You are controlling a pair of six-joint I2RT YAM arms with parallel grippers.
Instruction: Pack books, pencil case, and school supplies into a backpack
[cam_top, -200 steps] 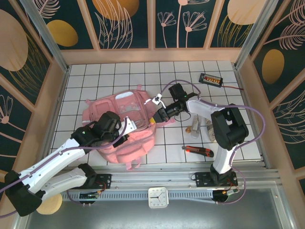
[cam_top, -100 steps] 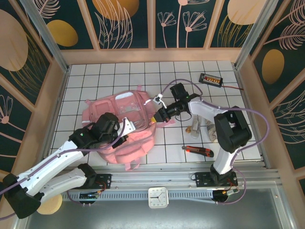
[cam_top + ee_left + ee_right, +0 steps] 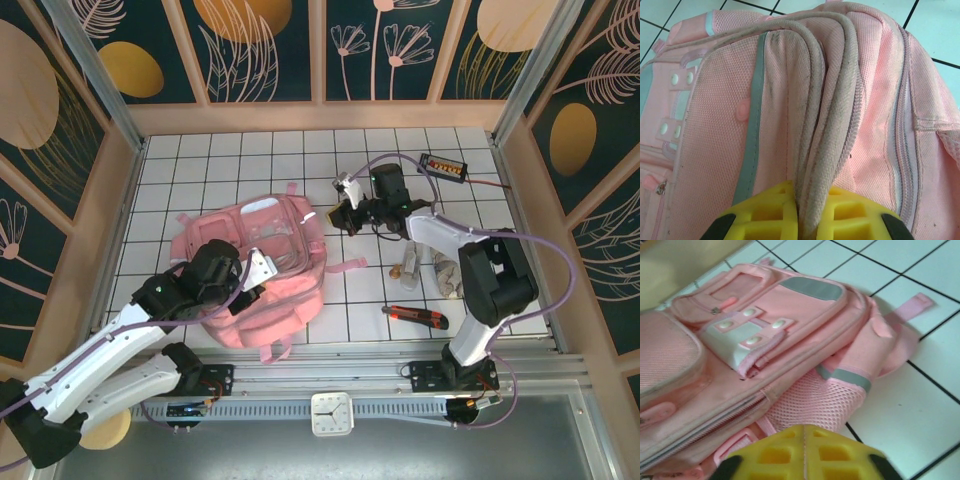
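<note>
Starting nearest the bases: left pincer (image 3: 799, 222) clamped tight on a zipper ridge of the backpack (image 3: 790, 100), probably pinning the bag down or tugging its mouth up for loading. Backpack lying flat on the counter (image 3: 200, 170), front pockets up, left of middle. Over to the right, red tool (image 3: 415, 317) and clear bits (image 3: 410, 262) loose on the tiles, well apart from the backpack, not packed yet. Farther back, right pincer (image 3: 804, 452) hanging just beside the far-right corner, pads together, gripping nothing. Guessing lined up for a grab at the mesh pocket.
</note>
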